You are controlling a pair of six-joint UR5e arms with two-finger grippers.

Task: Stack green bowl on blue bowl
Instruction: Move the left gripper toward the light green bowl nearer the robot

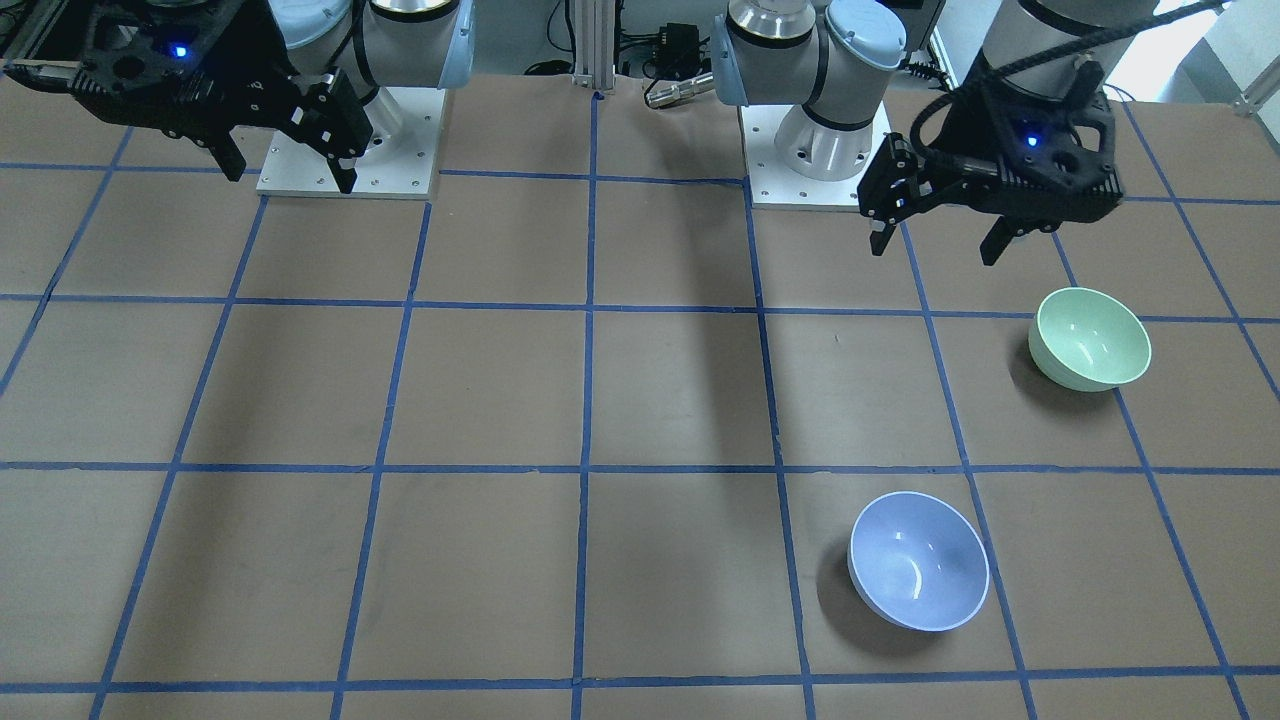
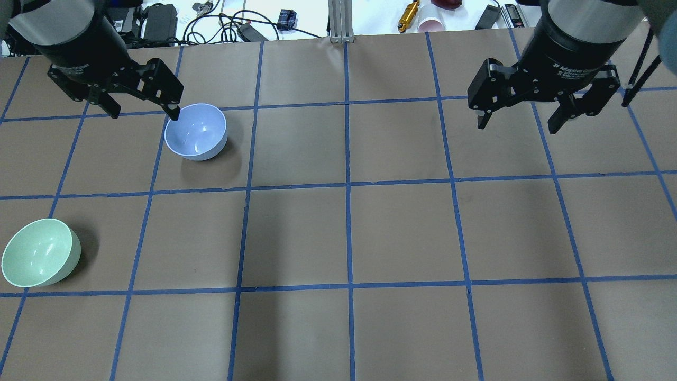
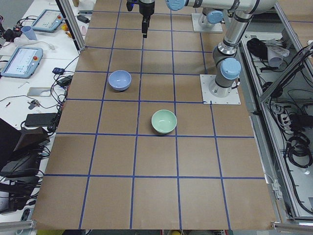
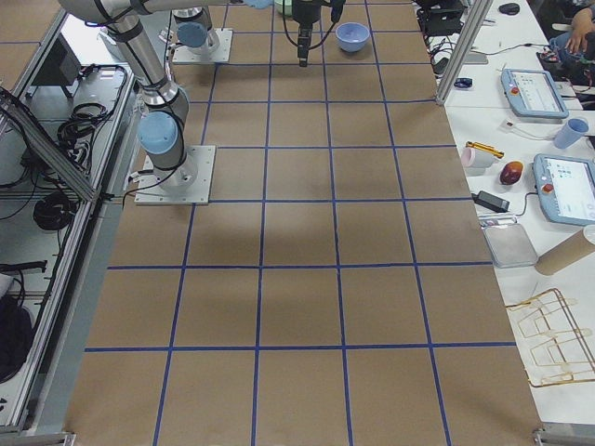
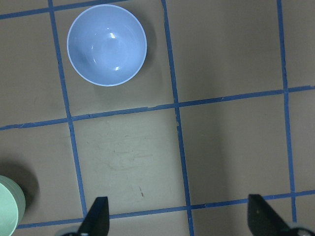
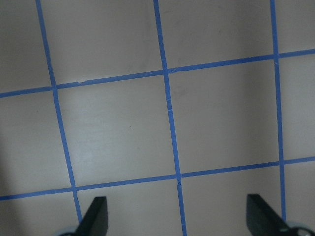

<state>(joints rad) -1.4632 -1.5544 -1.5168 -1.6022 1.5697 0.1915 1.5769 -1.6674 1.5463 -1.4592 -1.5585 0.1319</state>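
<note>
The green bowl (image 2: 39,259) stands upright on the brown table on my left side, near the robot; it also shows in the front view (image 1: 1090,338) and at the left wrist view's lower left edge (image 5: 7,209). The blue bowl (image 2: 195,132) stands upright farther out, about one grid square away, and shows in the front view (image 1: 918,575) and the left wrist view (image 5: 107,45). My left gripper (image 2: 144,112) hangs open and empty high above the table (image 1: 934,254), to the right of the two bowls. My right gripper (image 2: 517,126) is open and empty, high over the right half (image 1: 291,178).
The table (image 2: 349,233) is brown paper with a blue tape grid. Cables, a yellow tool (image 2: 408,16) and a cup (image 2: 431,24) lie beyond the far edge. Both arm bases (image 1: 815,150) stand at the robot's side of the table.
</note>
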